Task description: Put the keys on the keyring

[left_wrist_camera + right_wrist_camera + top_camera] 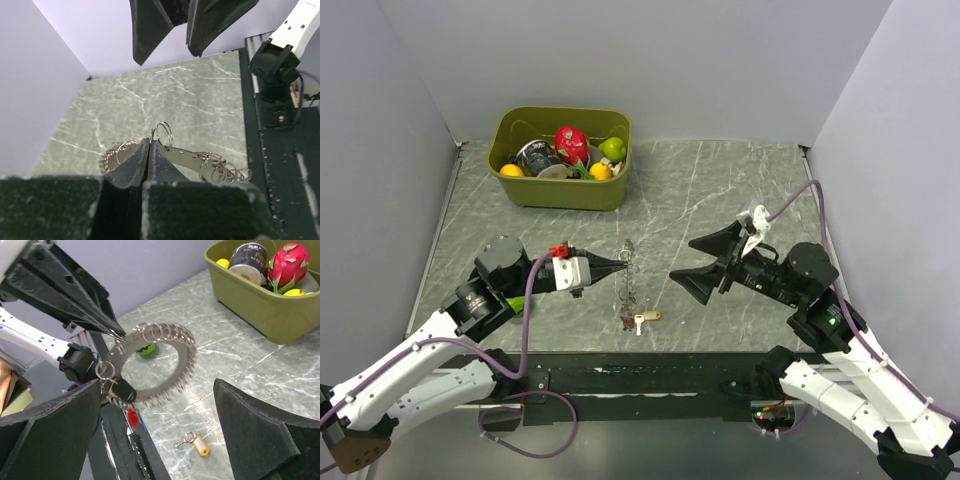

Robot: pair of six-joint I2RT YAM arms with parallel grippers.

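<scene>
The left gripper (619,266) is clamped tight on the upper rim of the flat grey metal keyring (186,357), a wide band fringed with small wire loops, which stands on edge above the grey marbled table (720,190). A small black-headed key (122,389) hangs from its lower rim (whether that rim touches the table I cannot tell). A yellow-tagged key (200,445) lies on the table just beside the ring, near the black rail (650,378) at the near edge. The right gripper (682,258) faces the ring with its fingers spread wide, apart from it. An olive plastic bin (560,195) of fruit sits well apart at the far left.
</scene>
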